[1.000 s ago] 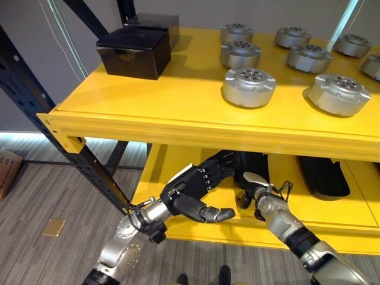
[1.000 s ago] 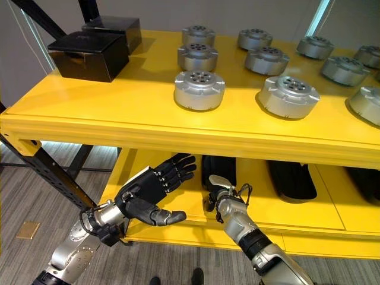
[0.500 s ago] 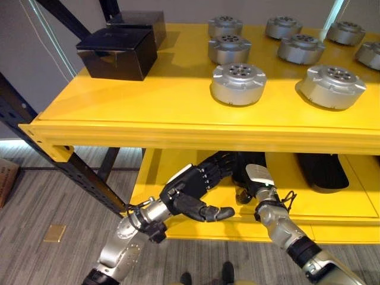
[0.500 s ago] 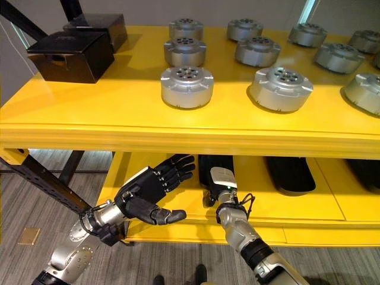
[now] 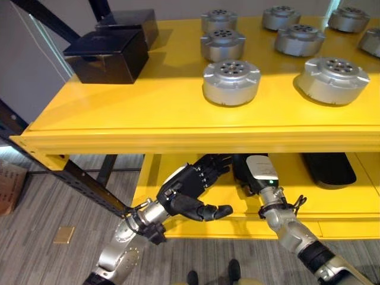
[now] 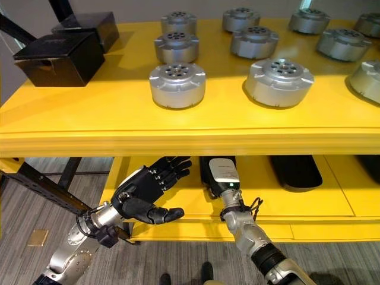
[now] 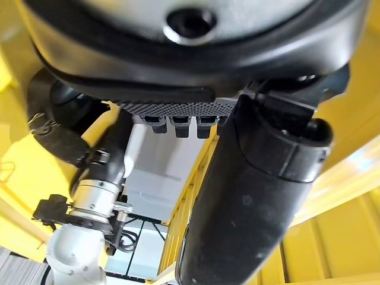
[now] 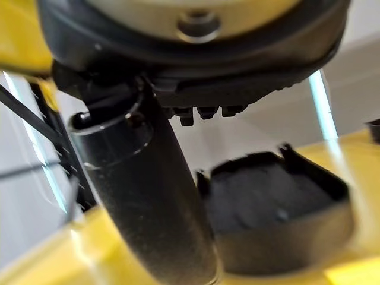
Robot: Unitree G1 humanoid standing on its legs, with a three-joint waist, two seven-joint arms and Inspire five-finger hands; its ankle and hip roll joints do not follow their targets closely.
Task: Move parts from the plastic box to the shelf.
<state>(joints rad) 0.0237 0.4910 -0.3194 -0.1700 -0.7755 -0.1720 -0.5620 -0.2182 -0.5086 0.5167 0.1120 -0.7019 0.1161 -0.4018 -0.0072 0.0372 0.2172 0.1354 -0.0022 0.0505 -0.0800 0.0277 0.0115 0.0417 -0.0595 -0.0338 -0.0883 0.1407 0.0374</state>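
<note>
Several round silver parts (image 5: pixel 231 82) stand on the yellow upper shelf (image 5: pixel 148 113). My left hand (image 5: pixel 184 193) hovers open in front of the lower shelf (image 6: pixel 178 205), thumb (image 7: pixel 255 208) stretched out, holding nothing. My right hand (image 6: pixel 225 173), its white-covered back turned up, reaches over the lower shelf's front edge beside a black tray (image 5: pixel 329 168). Its thumb (image 8: pixel 148 202) is straight and the hand is open and empty. In the right wrist view a black tray (image 8: pixel 279 208) lies just past the hand.
Two black boxes (image 5: pixel 107 53) sit at the upper shelf's left end. A dark steel upright (image 5: pixel 65 172) slants down on the left. The upper shelf's front beam (image 6: pixel 190 142) overhangs both hands. Grey wood-pattern floor (image 5: pixel 35 237) lies below.
The camera has shifted, sliding the shelf left and up in the picture. My right hand has lifted higher above the lower shelf, its white back turned upward. The left hand has stayed put.
</note>
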